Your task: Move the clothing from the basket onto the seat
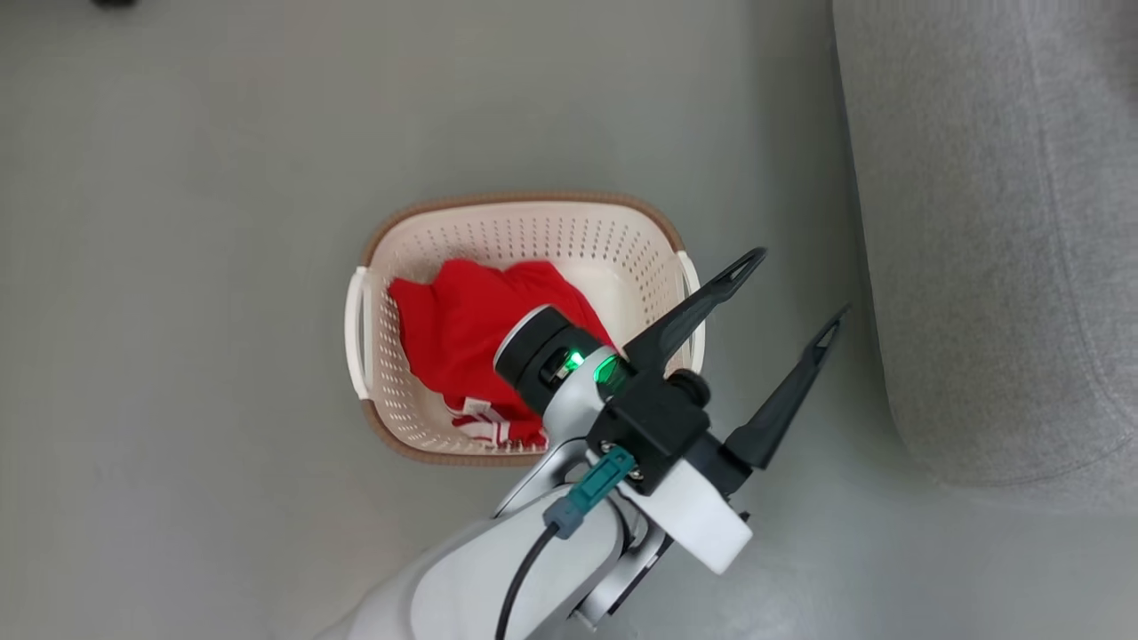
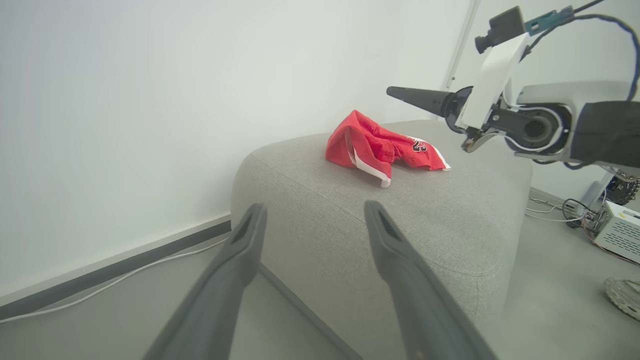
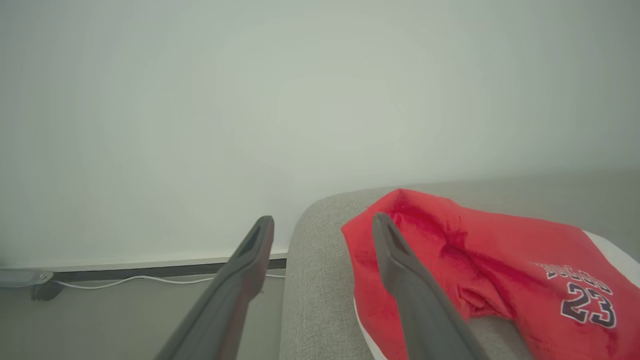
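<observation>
One piece of red clothing (image 1: 462, 329) lies bunched in the cream basket (image 1: 533, 218) on the floor. My left gripper (image 1: 796, 284) hangs open and holds nothing, between the basket's right side and the grey seat (image 1: 996, 222), fingers pointing at the seat. In the left wrist view, the left gripper (image 2: 314, 209) faces the seat (image 2: 450, 200), where a second red garment (image 2: 380, 145) lies. A finger (image 2: 420, 99) of my right gripper hovers just above it. The right gripper (image 3: 322, 220) is open at the seat's (image 3: 320, 300) end, beside that garment (image 3: 490, 260), with nothing between its fingers.
A white wall stands behind the seat, with a dark baseboard and a white cable (image 2: 125, 280) along the floor. An electronics box with wires (image 2: 620, 225) sits on the floor to the right of the seat. Grey floor surrounds the basket.
</observation>
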You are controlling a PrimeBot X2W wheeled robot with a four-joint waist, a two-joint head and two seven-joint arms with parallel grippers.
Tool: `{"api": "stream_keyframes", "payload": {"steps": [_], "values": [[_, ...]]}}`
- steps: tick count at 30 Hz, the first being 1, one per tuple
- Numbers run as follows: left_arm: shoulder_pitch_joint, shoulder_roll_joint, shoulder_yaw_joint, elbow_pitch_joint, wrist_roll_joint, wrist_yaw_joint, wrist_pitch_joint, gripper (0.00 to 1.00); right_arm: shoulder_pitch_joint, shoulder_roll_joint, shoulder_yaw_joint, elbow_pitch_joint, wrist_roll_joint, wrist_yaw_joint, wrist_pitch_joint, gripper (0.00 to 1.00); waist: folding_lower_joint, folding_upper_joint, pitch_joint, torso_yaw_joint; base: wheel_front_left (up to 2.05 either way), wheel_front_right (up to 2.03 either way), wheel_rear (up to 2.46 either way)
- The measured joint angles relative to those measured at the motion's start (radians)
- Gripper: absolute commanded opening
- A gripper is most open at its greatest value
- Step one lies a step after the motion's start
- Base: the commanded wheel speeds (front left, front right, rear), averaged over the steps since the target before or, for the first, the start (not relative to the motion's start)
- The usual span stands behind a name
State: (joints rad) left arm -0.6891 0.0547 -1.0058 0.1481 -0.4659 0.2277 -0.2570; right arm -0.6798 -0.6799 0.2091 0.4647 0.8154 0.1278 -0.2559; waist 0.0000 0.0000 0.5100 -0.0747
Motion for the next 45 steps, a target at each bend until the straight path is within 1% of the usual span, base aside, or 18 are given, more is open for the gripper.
{"api": "stream_keyframes", "payload": {"steps": [4, 9, 18, 21, 25, 26, 28, 29, 35, 41, 45], "values": [[0.06, -0.002, 0.041, 0.018, 0.003, -0.017, 0.0, 1.0, 0.04, 0.022, 0.009, -0.031, -0.017, 0.0, 0.0, 1.0, 0.0, 0.0, -0.06, 0.01, 0.0, 0.0, 0.0], [0.129, -0.003, 0.119, 0.027, 0.027, -0.03, 0.0, 1.0, 0.084, 0.05, 0.019, -0.063, -0.037, 0.0, 0.0, 1.0, 0.0, 0.0, -0.133, 0.024, 0.0, 0.0, 0.0], [0.25, -0.005, 0.245, 0.055, 0.055, -0.071, 0.0, 1.0, 0.169, 0.092, 0.036, -0.096, -0.112, 0.0, 0.0, 1.0, 0.0, 0.0, -0.24, 0.054, 0.0, 0.0, 0.0], [0.289, -0.006, 0.293, 0.063, 0.067, -0.09, 0.0, 1.0, 0.197, 0.113, 0.035, -0.1, -0.137, 0.0, 0.0, 1.0, 0.0, 0.0, -0.272, 0.066, 0.0, 0.0, 0.0], [0.35, -0.006, 0.363, 0.071, 0.082, -0.097, 0.0, 1.0, 0.243, 0.15, 0.034, -0.102, -0.154, 0.0, 0.0, 1.0, 0.0, 0.0, -0.317, 0.081, 0.0, 0.0, 0.0], [0.366, -0.007, 0.38, 0.077, 0.09, -0.105, 0.0, 1.0, 0.256, 0.159, 0.034, -0.102, -0.159, 0.0, 0.0, 1.0, 0.0, 0.0, -0.329, 0.085, 0.0, 0.0, 0.0], [0.399, -0.007, 0.422, 0.081, 0.103, -0.105, 0.0, 1.0, 0.282, 0.178, 0.034, -0.103, -0.174, 0.0, 0.0, 1.0, 0.0, 0.0, -0.353, 0.092, 0.0, 0.0, 0.0], [0.432, -0.007, 0.467, 0.085, 0.114, -0.105, 0.0, 1.0, 0.305, 0.197, 0.034, -0.104, -0.188, 0.0, 0.0, 1.0, 0.0, 0.0, -0.377, 0.098, 0.0, 0.0, 0.0], [0.523, -0.007, 0.594, 0.083, 0.162, -0.105, 0.0, 1.0, 0.37, 0.245, 0.038, -0.114, -0.208, 0.0, 0.0, 1.0, 0.0, 0.0, -0.434, 0.112, 0.0, 0.0, 0.0], [0.596, -0.007, 0.7, 0.079, 0.184, -0.101, 0.0, 1.0, 0.411, 0.286, 0.023, -0.137, -0.244, 0.0, 0.0, 1.0, 0.0, 0.0, -0.471, 0.111, 0.0, 0.0, 0.0], [0.638, -0.007, 0.746, 0.078, 0.184, -0.093, 0.0, 1.0, 0.454, 0.313, 0.02, -0.149, -0.28, 0.0, 0.0, 1.0, 0.0, 0.0, -0.488, 0.106, 0.0, 0.0, 0.0]]}}
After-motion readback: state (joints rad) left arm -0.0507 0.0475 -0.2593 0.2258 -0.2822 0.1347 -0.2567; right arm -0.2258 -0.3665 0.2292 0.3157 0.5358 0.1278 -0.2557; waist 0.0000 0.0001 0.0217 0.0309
